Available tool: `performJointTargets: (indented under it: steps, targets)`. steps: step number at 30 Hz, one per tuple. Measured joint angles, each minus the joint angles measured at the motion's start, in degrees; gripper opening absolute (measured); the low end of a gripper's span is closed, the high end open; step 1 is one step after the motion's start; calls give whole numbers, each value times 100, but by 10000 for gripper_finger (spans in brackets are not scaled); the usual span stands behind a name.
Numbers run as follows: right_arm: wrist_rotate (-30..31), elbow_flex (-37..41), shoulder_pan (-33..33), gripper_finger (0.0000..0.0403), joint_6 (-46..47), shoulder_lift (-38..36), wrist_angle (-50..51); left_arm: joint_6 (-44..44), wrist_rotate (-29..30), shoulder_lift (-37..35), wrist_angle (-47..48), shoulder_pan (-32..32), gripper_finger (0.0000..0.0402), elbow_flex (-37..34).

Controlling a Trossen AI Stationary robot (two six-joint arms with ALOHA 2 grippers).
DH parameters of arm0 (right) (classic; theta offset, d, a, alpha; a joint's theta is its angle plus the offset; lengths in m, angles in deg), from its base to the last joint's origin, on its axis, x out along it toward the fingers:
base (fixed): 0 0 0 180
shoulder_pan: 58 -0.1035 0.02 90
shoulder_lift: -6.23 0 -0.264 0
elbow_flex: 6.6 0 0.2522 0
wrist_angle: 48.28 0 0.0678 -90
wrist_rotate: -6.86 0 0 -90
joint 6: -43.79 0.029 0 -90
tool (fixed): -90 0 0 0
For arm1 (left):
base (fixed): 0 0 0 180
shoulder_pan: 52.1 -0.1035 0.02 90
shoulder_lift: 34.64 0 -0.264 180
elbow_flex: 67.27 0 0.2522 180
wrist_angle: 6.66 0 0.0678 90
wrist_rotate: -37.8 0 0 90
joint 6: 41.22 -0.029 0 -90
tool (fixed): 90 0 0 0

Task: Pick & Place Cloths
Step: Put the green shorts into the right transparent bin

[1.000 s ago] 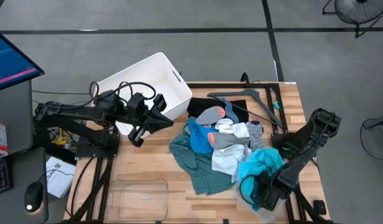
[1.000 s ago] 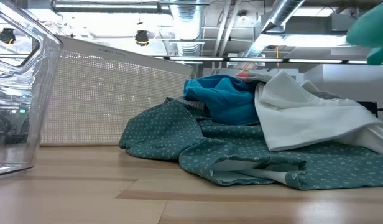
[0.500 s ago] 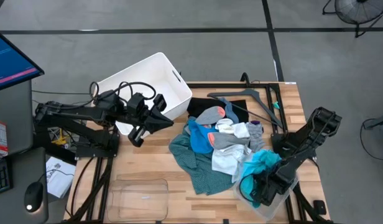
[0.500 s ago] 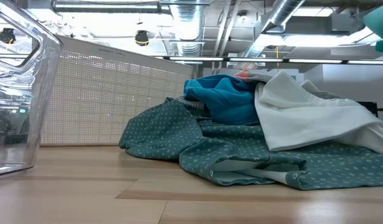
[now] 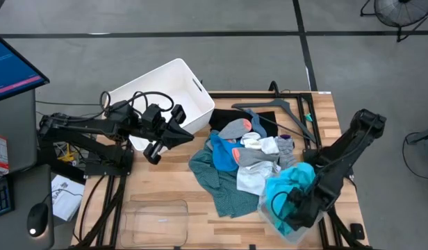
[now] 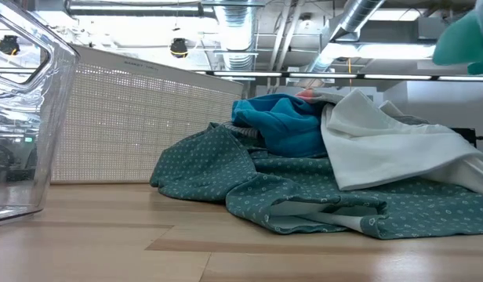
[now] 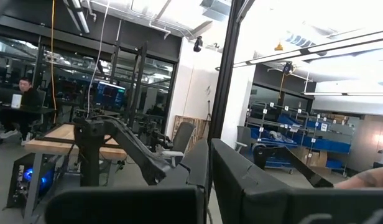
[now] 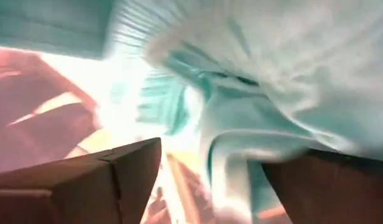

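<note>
A bright turquoise cloth (image 5: 290,182) hangs bunched at the table's near right, over a clear plastic container (image 5: 269,214). My right gripper (image 5: 292,212) points steeply down beside it, open. In the right wrist view the cloth (image 8: 272,81) fills the space above and between the two spread fingers. The other cloths lie in a pile (image 5: 242,163) at mid-table, a dark teal-green one (image 6: 304,196) spread at its near side. My left gripper (image 5: 153,151) waits shut, raised at the table's left beside the white bin (image 5: 162,94). My right gripper stands open with the turquoise cloth's folds (image 8: 241,149) hanging into the gap between its fingers. A fold lies on top of one finger (image 8: 322,177). Nothing is pinched; the other finger (image 8: 117,177) shows bare.
A black hanger (image 5: 280,114) lies at the table's far right. A second clear container (image 5: 158,219) stands at the near left edge, close to the low camera (image 6: 22,117). Bare wood shows between that container and the pile.
My right arm has risen at the near right corner, its wrist tipping a little. The turquoise cloth stays bunched above the clear container and now spreads slightly wider toward the pile. The left arm has kept still.
</note>
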Motion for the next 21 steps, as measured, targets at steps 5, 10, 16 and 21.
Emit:
performJointTargets:
  steps: [5,10,16,21]
  targets:
    - [521,-248,-96,282,-2,-518,5,2,0,0,0,0,4,0]
    - [595,-534,-212,282,-2,-927,-10,2,0,0,1,0,4,0]
    - [599,-1075,-270,282,-61,-1336,29,2,3,0,58,-2,4,0]
    - [1241,-1876,-15,282,-480,-1644,930,4,133,0,190,-2,4,0]
